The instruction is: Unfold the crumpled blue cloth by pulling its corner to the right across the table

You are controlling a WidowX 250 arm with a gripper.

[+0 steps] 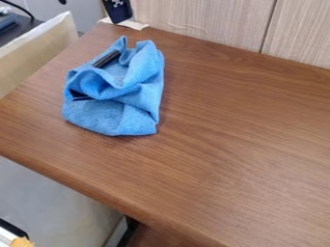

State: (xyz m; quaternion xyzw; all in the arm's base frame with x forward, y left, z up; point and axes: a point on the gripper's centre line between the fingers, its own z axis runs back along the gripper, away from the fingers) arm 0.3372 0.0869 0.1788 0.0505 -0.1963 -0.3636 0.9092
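A crumpled blue cloth (138, 103) lies in a loose heap on the brown wooden table (238, 140), toward its upper left. Its folds stand up in ridges, and one corner points toward the back wall. A dark, narrow black piece (106, 59) pokes out between the upper folds. Another bit of black (80, 96) peeks from a fold at the cloth's left side. Whether both belong to one object I cannot tell, as the cloth covers the rest.
A pale wood-grain panel (206, 21) borders the table's back edge. At the back left corner my gripper shows, held above the table. The table's left and front edges drop off, with a beige panel (42, 55) beyond the left one.
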